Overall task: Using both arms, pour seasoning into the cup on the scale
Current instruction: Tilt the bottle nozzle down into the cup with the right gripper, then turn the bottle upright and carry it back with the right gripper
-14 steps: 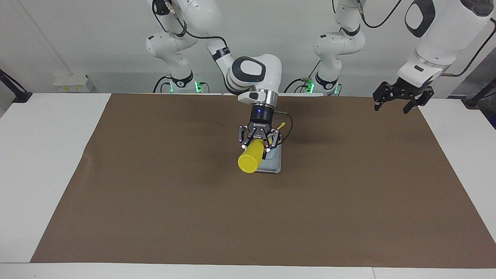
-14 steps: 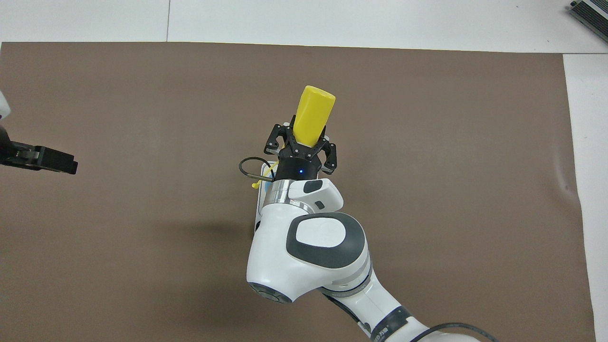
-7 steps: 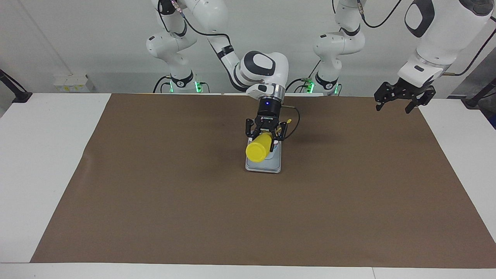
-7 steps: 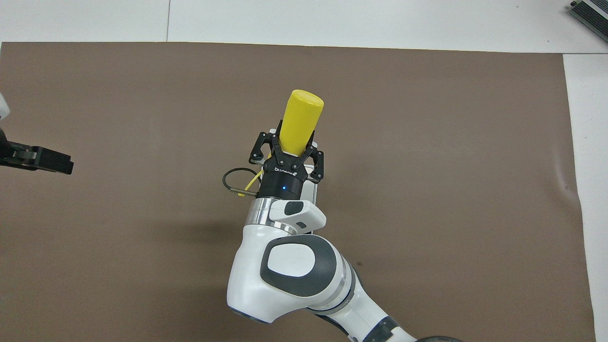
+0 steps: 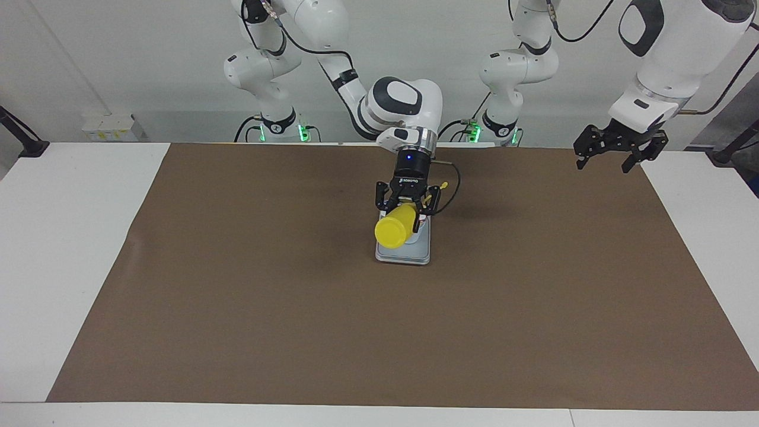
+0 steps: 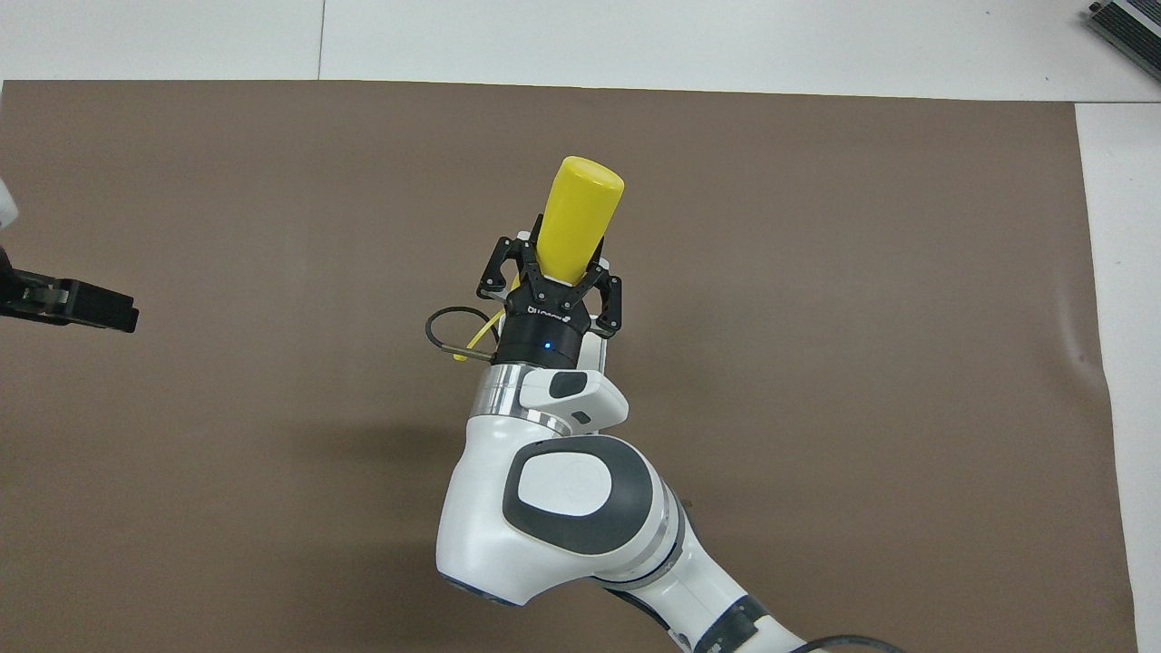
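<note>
My right gripper [image 5: 407, 207] [image 6: 553, 277] is shut on the seasoning bottle [image 5: 393, 231] [image 6: 579, 218]. The yellow bottle is tipped steeply, its flat base raised and pointing away from the robots, its nozzle end hidden under the gripper. Its tethered cap [image 5: 442, 185] [image 6: 472, 345] dangles beside the wrist. Beneath lies the silver-grey scale [image 5: 403, 256] [image 6: 594, 343], mostly covered from above. The cup on it is almost hidden; only a pale blue sliver [image 5: 423, 230] shows beside the bottle. My left gripper [image 5: 602, 165] [image 6: 91, 308] waits open, raised over the mat's edge at the left arm's end.
A brown mat [image 5: 237, 296] [image 6: 862, 317] covers most of the white table [image 5: 71, 237]. A dark cable loop [image 6: 446, 328] hangs off the right wrist. A grey device [image 6: 1129, 27] sits at a corner of the table farthest from the robots.
Over the first half second the right wrist drew back toward the robots and shifted the bottle slightly toward the left arm's end. Since then it has barely moved. The left gripper stays put.
</note>
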